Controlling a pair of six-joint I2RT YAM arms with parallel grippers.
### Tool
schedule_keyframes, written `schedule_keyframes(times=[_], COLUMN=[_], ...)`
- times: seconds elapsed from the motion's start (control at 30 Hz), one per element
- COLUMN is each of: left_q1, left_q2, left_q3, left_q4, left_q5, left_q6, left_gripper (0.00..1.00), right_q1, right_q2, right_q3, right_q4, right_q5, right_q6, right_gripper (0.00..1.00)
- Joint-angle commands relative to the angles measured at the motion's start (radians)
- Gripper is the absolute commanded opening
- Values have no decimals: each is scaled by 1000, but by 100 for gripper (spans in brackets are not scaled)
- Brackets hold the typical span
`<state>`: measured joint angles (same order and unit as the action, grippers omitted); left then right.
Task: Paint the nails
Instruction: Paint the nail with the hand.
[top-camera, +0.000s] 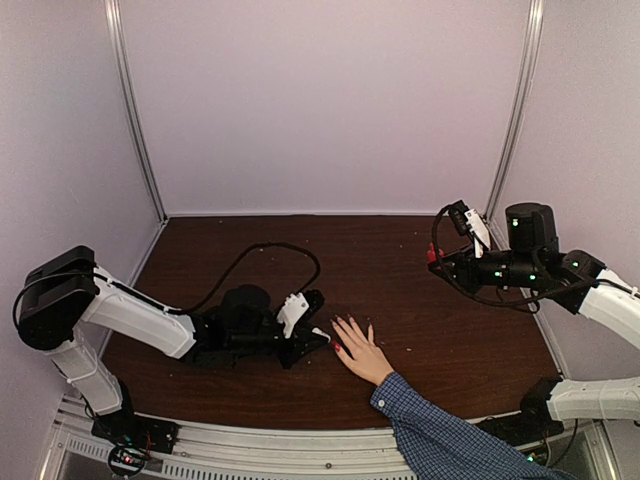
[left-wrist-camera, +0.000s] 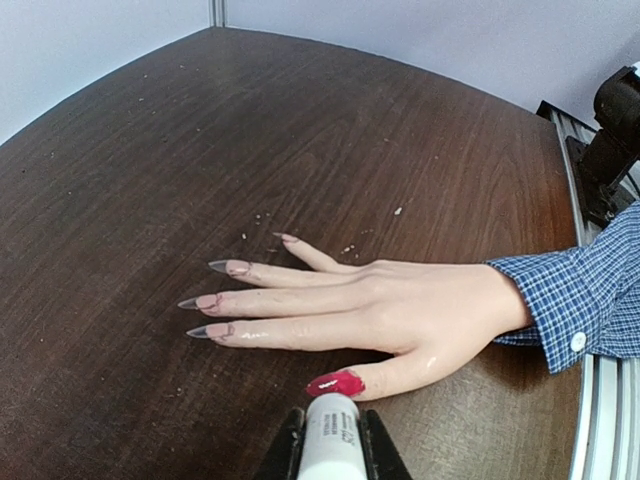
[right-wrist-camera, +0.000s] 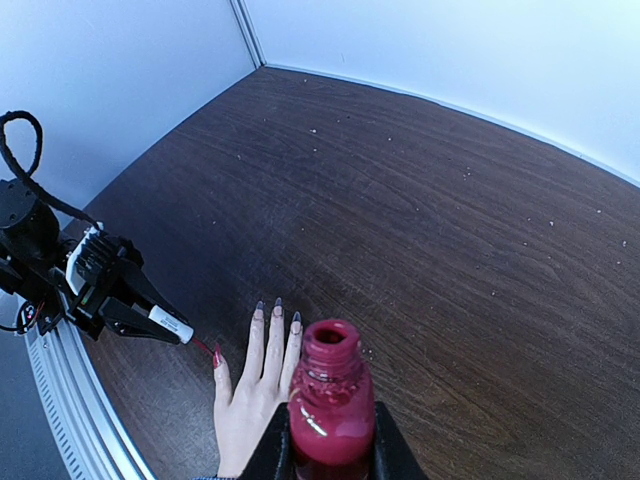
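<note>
A light-skinned hand (top-camera: 360, 350) lies palm down on the dark wooden table (top-camera: 400, 270), near the middle of its near edge. It reaches in from the near right in a blue checked sleeve (top-camera: 440, 430), with the fingers spread slightly and pointing away to the far left. The nails (left-wrist-camera: 207, 301) are long and pointed. The four finger nails are bare, pinkish with greyish tips, and the thumbnail (left-wrist-camera: 335, 383) is glossy red.

The left pincer (top-camera: 308, 340) sits low over the table just left of the thumb, pinching a white brush cap (left-wrist-camera: 328, 440) between its fingers. In the right wrist view a thin red-tipped brush (right-wrist-camera: 203, 347) runs from that cap to the thumbnail; whether it touches the nail cannot be told.

The right pincer (top-camera: 447, 262) is raised at the far right, well apart from the hand. It is pressed onto a small uncapped bottle (right-wrist-camera: 330, 400) of red polish, held upright with its mouth open.

A black cable (top-camera: 270, 250) loops over the table behind the left arm
</note>
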<state>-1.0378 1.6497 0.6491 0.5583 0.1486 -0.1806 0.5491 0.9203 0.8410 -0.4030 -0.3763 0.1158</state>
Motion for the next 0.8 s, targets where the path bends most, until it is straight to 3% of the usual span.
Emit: schedule_keyframes(times=[0.0,0.77], left_q1=[-7,-19], left_q2=[15,34], left_q3=[30,38], left_q4=[26,17], left_q5=[0,0], left_q6=[18,22], left_gripper=[0,0], right_q1=[-6,-7], right_q2=[-4,-3], right_q3=[9,7], right_q4=[23,21], right_q5=[11,11], right_q6=[1,1], right_gripper=[0,0])
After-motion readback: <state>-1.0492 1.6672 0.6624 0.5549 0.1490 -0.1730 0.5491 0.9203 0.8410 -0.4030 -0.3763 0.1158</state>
